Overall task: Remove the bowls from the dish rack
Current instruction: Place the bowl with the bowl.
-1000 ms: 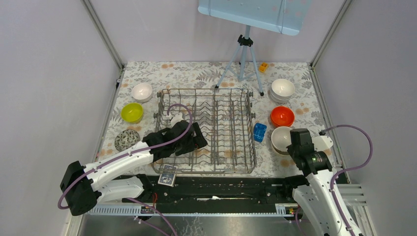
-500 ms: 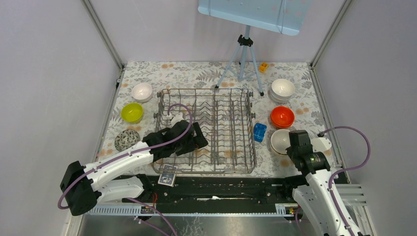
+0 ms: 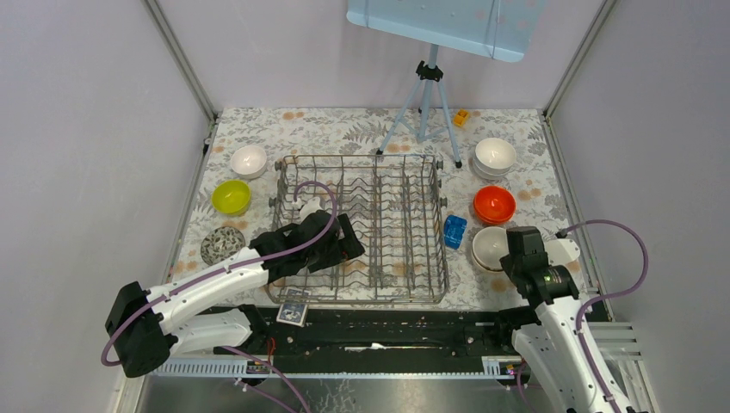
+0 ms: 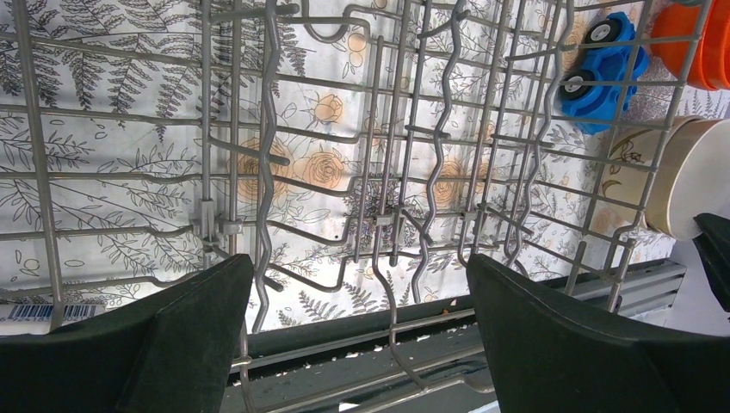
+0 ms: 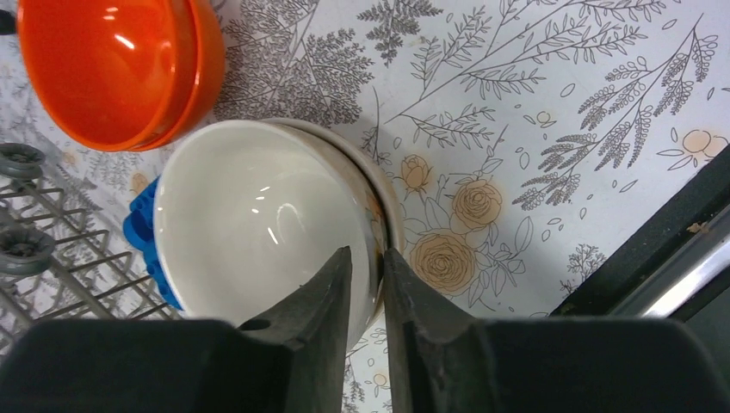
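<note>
While the right gripper [image 5: 368, 255] holds its fingers close together astride the near rim of a cream bowl [image 5: 258, 215], it is unclear whether they pinch it. The bowl sits nested in another on the flowered cloth [image 5: 559, 129]. A blue toy car [image 5: 142, 228] lies left of those fingers, and orange bowls [image 5: 103, 69] are stacked just beyond them. The left gripper [image 4: 357, 267] hangs with fingers spread wide over the dish rack [image 3: 360, 157], only wire between them. Farther off stand a lime bowl [image 3: 231, 196] and white bowls [image 3: 495, 155].
</note>
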Available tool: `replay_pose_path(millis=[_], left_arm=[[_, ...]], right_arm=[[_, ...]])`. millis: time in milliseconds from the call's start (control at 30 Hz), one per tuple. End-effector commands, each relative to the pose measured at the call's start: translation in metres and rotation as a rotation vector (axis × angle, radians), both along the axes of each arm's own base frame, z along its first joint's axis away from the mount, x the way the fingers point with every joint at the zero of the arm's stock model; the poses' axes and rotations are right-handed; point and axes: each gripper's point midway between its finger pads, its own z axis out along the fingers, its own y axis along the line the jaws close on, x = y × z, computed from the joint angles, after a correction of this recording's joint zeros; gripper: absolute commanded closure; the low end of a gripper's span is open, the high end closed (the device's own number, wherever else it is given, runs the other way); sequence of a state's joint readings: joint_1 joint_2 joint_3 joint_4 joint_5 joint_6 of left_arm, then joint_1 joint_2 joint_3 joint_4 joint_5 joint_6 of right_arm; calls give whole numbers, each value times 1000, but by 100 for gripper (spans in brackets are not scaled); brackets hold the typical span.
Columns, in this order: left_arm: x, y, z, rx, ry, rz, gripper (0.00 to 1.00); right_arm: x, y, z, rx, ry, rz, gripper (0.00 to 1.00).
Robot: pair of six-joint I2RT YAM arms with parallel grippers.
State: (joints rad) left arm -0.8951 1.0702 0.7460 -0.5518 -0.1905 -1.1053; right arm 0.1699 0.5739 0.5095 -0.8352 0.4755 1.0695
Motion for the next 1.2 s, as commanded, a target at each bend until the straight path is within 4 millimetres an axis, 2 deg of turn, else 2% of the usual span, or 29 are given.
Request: replay_pose_path(millis=[0, 167, 333, 400, 567, 633, 800, 867, 967, 1167], left_arm=[[6, -9, 11, -42, -35, -15, 1], [6, -10, 13, -44, -40, -19, 1], [6, -10, 12, -44, -40, -19, 1], [6, -11, 12, -45, -40, -20, 1], [6, -11, 11, -46, -39, -20, 1], [6, -11, 10, -45, -37, -20, 1], [6, -10, 10, -44, -40, -24, 1], [6, -10, 10, -43, -41, -22, 1], [5, -8, 10, -40, -44, -21, 1], [6, -7, 9, -34, -47, -18, 1]], right_arm=[[15, -3, 31, -11, -92, -11, 70], [15, -5, 41, -33, -95, -1, 56], [16, -12, 62, -86, -98, 15, 47], [18, -12, 67, -93, -102, 26, 48], [16, -10, 58, -80, -94, 28, 73], [14, -9, 50, -73, -80, 21, 78], [15, -9, 38, -64, -50, 1, 80], [15, -10, 34, -67, -37, -9, 73], [18, -15, 36, -98, -46, -21, 69], [20, -24, 30, -149, -2, -37, 71]])
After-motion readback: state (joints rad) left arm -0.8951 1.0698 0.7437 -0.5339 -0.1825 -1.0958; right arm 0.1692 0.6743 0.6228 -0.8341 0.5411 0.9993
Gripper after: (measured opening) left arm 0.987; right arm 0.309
